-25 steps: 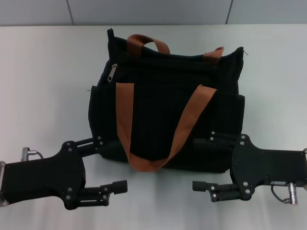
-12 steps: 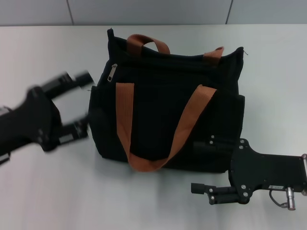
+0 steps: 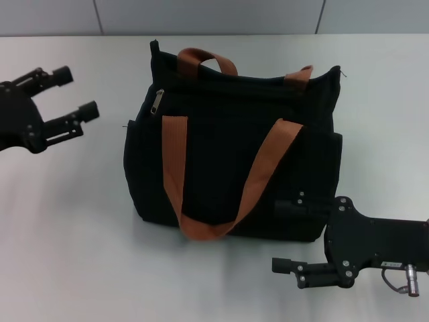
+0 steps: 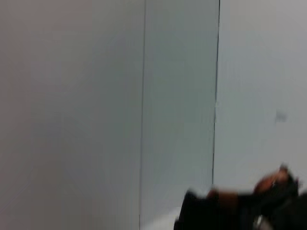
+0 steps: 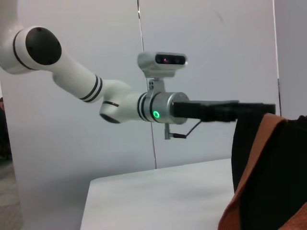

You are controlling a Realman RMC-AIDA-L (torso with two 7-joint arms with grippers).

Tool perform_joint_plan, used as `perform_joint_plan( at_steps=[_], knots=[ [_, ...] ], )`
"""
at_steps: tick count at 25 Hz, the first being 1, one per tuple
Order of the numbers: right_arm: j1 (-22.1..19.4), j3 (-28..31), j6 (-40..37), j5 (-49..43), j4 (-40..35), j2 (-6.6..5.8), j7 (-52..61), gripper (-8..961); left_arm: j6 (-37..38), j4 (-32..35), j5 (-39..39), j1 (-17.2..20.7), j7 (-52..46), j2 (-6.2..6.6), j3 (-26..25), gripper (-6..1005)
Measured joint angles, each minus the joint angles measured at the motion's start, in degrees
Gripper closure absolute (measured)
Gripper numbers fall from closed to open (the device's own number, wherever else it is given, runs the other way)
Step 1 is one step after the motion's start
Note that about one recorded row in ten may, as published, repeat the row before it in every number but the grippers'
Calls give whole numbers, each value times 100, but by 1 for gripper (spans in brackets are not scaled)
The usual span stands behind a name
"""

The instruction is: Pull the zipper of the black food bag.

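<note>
The black food bag (image 3: pixel 228 141) stands in the middle of the table, with two brown-orange strap handles (image 3: pixel 175 168). The zipper's silver pull tab (image 3: pixel 157 102) hangs at the bag's upper left corner. My left gripper (image 3: pixel 75 92) is open, left of the bag at about the height of the pull tab and clear of it. My right gripper (image 3: pixel 281 236) is open and low at the bag's front right corner, its upper finger against the bag's base. The left wrist view shows the bag's top (image 4: pixel 240 211) blurred. The right wrist view shows the bag's side (image 5: pixel 278 172).
The white table (image 3: pixel 67 221) reaches a grey panelled wall (image 3: pixel 201 17) behind the bag. The left arm's white links (image 5: pixel 76 76) and wrist camera show in the right wrist view, beyond the bag.
My left gripper has swung from the table's front left, near the bag's base, up and back to the left of the zipper. My right gripper has slid slightly toward the front.
</note>
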Motion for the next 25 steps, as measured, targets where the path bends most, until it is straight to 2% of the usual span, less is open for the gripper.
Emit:
perform_joint_plan(
  at_steps=[5,10,15,25],
  knots=[
    [0,-16,-21,-22,-78,-11,169,127,-156,10,691,-301,-20,-37,1,201],
    [0,1,-26,-27,-83,-9,172,127,-506,24,1178,-634,-39,-234,5,201],
    [0,-17,-25,-28,-86,0,172,127,-1000,29,1269,-903,28,-386,23,201],
    [0,-1,15,-13,-56,12,146,128,-1045,81,1150,-982,509,-522,16,200]
  ],
)
